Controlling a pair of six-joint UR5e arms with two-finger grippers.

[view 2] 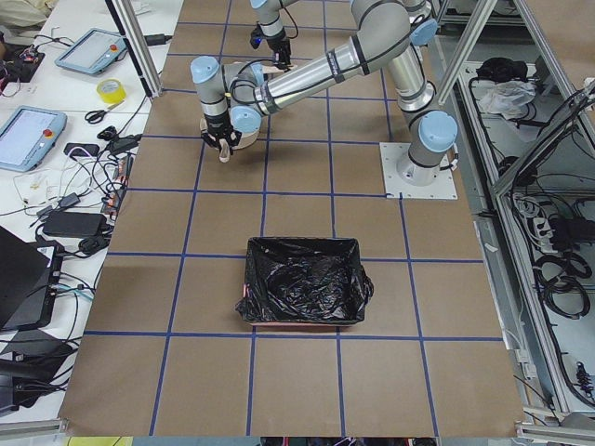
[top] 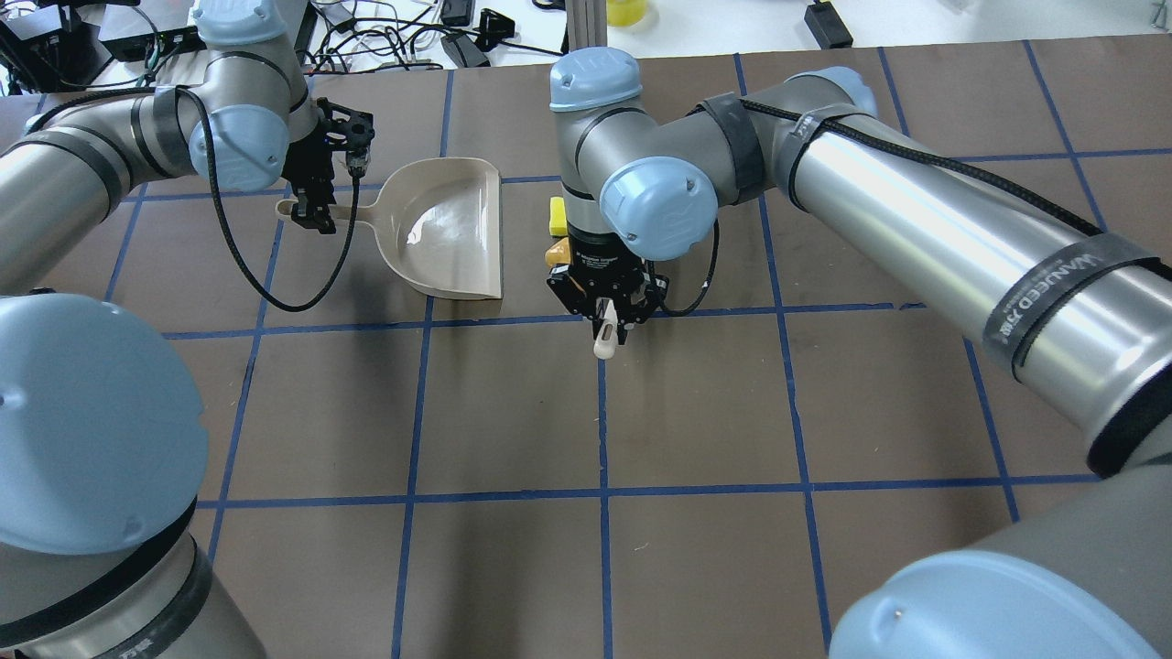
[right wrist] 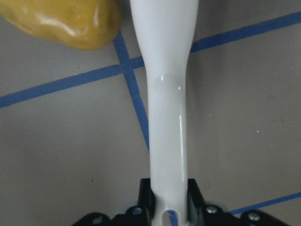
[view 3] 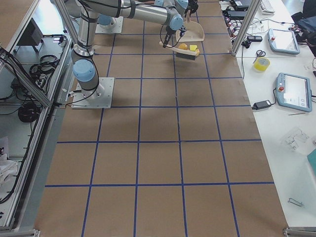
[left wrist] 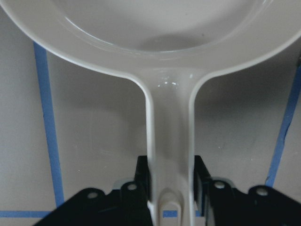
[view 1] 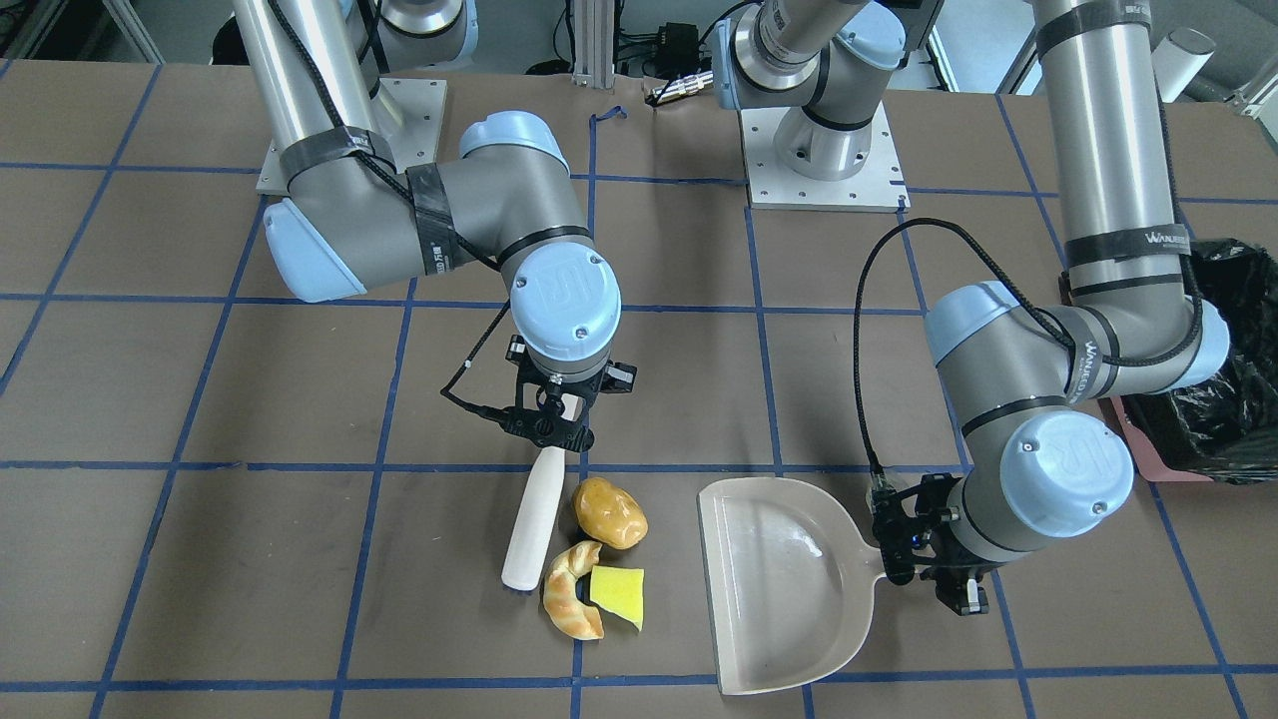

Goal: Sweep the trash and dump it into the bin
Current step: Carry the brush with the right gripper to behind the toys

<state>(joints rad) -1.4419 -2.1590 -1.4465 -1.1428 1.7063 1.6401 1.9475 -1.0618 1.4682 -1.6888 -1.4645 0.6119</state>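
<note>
The trash lies in a tight group on the table: a golden-brown potato lump [view 1: 610,511], a tan croissant [view 1: 571,589] and a yellow-green sponge wedge [view 1: 617,596]. My right gripper [view 1: 549,437] is shut on the handle of a white brush [view 1: 532,524], which lies right beside the trash. The right wrist view shows that handle [right wrist: 167,117] and the potato [right wrist: 66,21]. My left gripper [view 1: 929,579] is shut on the handle of the beige dustpan [view 1: 779,589], which lies flat with its mouth facing the trash. The bin [view 2: 302,293], pink with a black bag, stands far to my left.
The table is brown with a grid of blue tape lines [top: 600,494]. Both arm bases [view 1: 824,150] are bolted at the robot's side. The bin's black bag [view 1: 1223,399] sits well clear of my left arm, out to its left. Cables and tablets [view 2: 33,130] lie on a side bench.
</note>
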